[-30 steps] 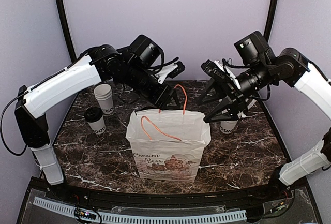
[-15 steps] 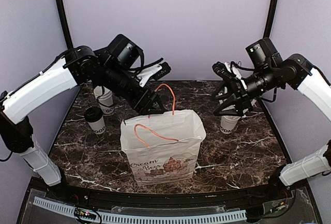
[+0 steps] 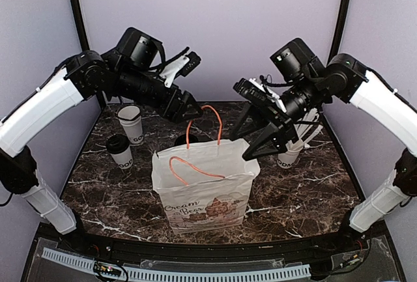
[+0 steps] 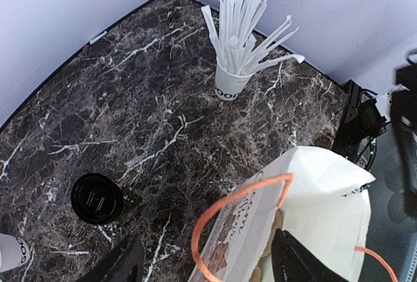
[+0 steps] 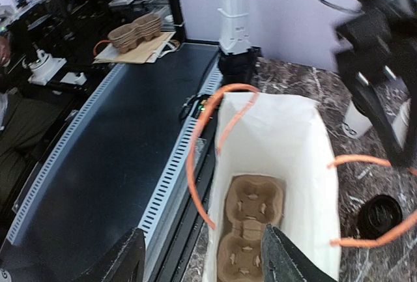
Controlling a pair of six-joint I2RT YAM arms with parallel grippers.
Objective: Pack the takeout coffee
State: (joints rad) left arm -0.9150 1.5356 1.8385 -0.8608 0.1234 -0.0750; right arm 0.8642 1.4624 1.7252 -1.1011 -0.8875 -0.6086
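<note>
Your coffee (image 3: pixel 120 150) stands upright, axis vertical, at 9 o'clock of the bag (image 3: pixel 208 191). The left gripper (image 3: pixel 187 107) and right gripper (image 3: pixel 251 140) jaws gape, empty; the right has swung bagward.

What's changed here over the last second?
The left gripper rose and drew back from the paper bag, which slid slightly to the robot's left. The right gripper pulled away, then swung back over the bag's rim. The takeout coffee stayed put, untouched.

Bright, even light with soft shadows; right wrist view slightly blurred.
</note>
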